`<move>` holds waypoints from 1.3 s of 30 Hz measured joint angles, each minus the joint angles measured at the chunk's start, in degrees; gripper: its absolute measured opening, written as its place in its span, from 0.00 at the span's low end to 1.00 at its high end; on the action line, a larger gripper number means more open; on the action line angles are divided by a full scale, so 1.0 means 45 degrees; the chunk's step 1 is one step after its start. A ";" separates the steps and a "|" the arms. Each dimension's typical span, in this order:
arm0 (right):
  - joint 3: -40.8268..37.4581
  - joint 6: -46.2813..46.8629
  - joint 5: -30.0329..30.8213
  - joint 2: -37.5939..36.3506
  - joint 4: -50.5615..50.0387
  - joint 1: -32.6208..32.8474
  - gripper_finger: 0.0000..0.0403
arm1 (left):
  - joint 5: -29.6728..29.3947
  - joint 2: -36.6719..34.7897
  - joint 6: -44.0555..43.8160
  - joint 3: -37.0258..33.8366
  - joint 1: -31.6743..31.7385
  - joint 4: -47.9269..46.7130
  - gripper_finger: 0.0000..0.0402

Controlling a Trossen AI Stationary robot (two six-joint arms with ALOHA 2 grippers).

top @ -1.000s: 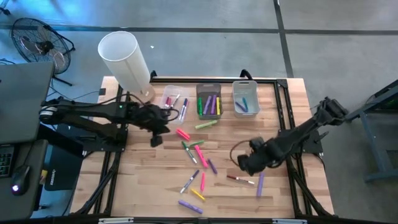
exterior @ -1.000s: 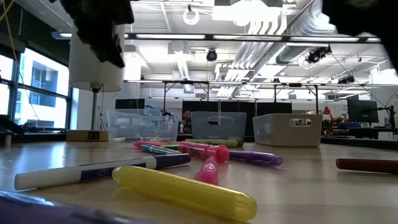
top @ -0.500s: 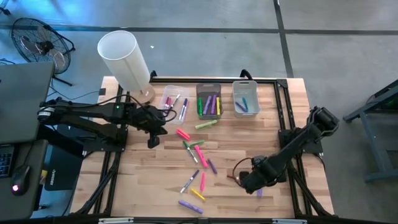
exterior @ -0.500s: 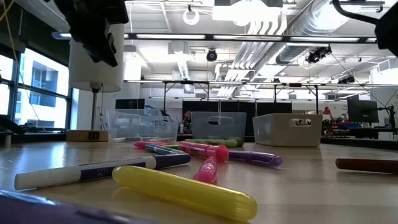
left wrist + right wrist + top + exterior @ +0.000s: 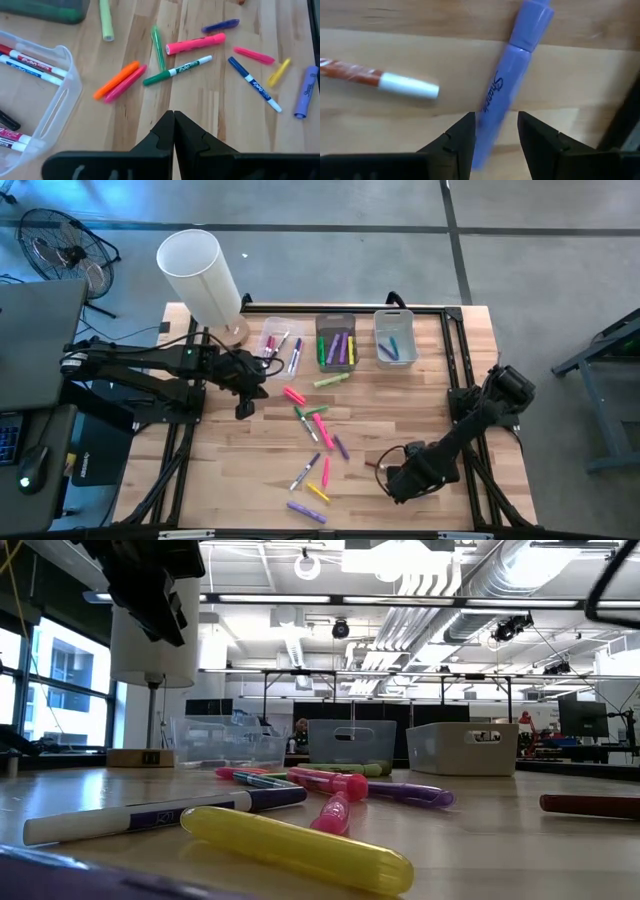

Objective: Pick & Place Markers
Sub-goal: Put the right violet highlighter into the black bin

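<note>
Purple Sharpie highlighter (image 5: 512, 80) flat on table (image 5: 440, 380), near front right, beside red white-capped marker (image 5: 380, 80). Right gripper (image 5: 495, 132) low over it, fingers apart, straddling barrel. Left gripper (image 5: 173, 131) pressed together, above loose markers (image 5: 315, 445) mid-table.

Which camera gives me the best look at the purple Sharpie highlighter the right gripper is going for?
The right wrist view: the purple highlighter fills it, lettering readable, its near end between the open fingers of the right gripper. In the high view the right arm covers it. The low and left wrist views do not show it.
</note>
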 joint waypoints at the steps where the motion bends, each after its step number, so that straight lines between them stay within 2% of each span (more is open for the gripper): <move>1: -0.0282 0.0064 -0.0006 0.0000 0.0494 0.0030 0.34 | 0.0013 0.0004 0.0000 0.0000 0.0000 -0.0005 0.00; 6: -0.1473 0.0044 -0.0073 -0.0097 0.2464 0.0050 0.30 | 0.0022 0.0004 0.0034 0.0000 0.0000 -0.0044 0.00; 11: -0.1585 -0.0400 0.0129 -0.0168 0.2007 -0.0307 0.13 | 0.0166 0.0004 0.0039 0.0000 0.0000 -0.0198 0.00; 13: -0.1631 -0.0685 0.0336 -0.0371 0.1790 -0.0530 0.12 | 0.0171 0.0004 0.0039 0.0000 0.0000 -0.0185 0.00; 18: -0.1778 -0.1369 0.2529 -0.1817 -0.0633 -0.1320 0.12 | 0.0143 0.0006 0.0258 0.0000 0.0000 0.0046 0.00; 23: -0.1081 -0.3069 0.4761 -0.4062 -0.2022 -0.3011 0.12 | -0.0536 0.0014 0.0340 0.0000 0.0000 0.0337 0.00; 27: 0.0493 -0.5674 0.7773 -0.5066 -0.2477 -0.5220 0.12 | -0.0835 0.0079 0.0341 0.0000 0.0000 0.0419 0.00; 30: 0.2263 -0.9058 0.8976 -0.4968 -0.2267 -0.7146 0.12 | -0.0995 0.0174 0.0345 0.0000 0.0000 0.0379 0.00; 34: 0.5051 -1.4127 0.9621 -0.3795 -0.1038 -0.9683 0.12 | -0.0999 0.0164 0.0578 0.0005 0.0000 0.0400 0.00; 39: 0.8764 -1.8662 0.8864 -0.1131 -0.0412 -1.2090 0.12 | -0.1391 0.0164 0.0704 0.0005 0.0000 0.0383 0.00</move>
